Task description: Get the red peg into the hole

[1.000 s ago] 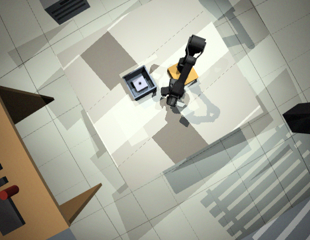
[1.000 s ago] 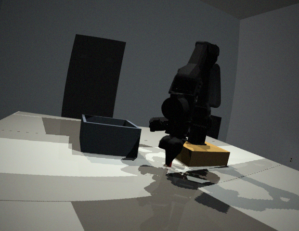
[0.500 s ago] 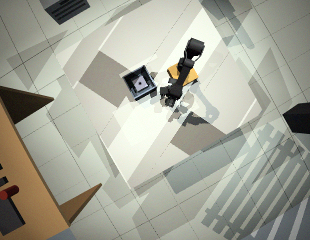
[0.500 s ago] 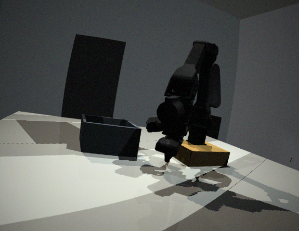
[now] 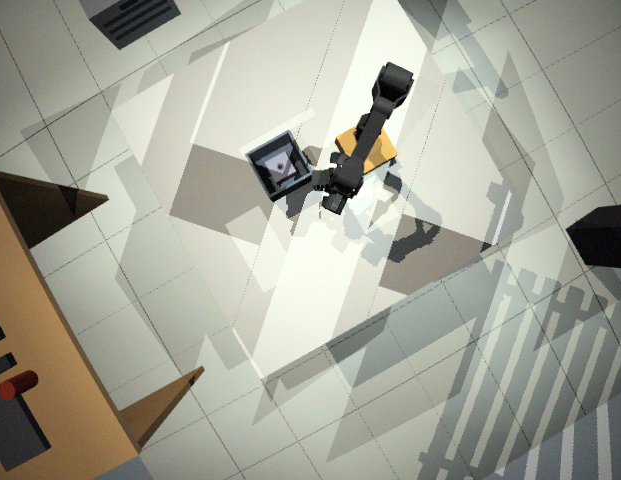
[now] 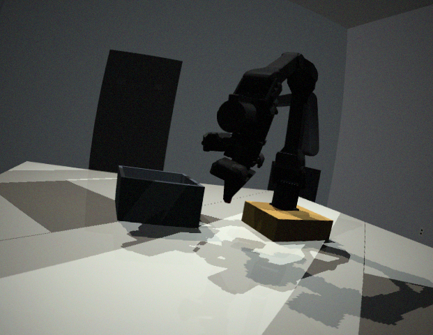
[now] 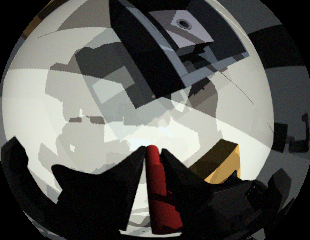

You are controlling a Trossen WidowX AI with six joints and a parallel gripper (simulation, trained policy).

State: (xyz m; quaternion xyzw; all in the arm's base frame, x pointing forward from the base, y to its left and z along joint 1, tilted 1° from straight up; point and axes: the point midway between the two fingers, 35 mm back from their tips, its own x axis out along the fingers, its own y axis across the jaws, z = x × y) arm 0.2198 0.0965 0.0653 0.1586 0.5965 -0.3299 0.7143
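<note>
Wrist view: red peg (image 6: pixel 228 202) (image 7: pixel 162 200) gripped btwn fingertips (image 6: pixel 229 192), lengthwise w/ fingers
Box (image 5: pixel 256 172) (image 6: pixel 158 205) (image 7: pixel 150 45): peg held outside, near wall; hole (image 5: pixel 280 166) (image 7: pixel 184 23) to be reached over rim

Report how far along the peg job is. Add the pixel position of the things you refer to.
Done: the red peg (image 7: pixel 162 200) is picked up, its tip clear of the table in the exterior view. In hand: the gripper (image 6: pixel 228 200) (image 7: pixel 153 151) is shut on it, beside the open box (image 5: pixel 301 184) (image 6: pixel 158 205) (image 7: pixel 177 75). Left: moving over the box, lowering, and filling the plate's hole (image 5: pixel 280 166) (image 7: pixel 184 23), still unfilled.
</note>
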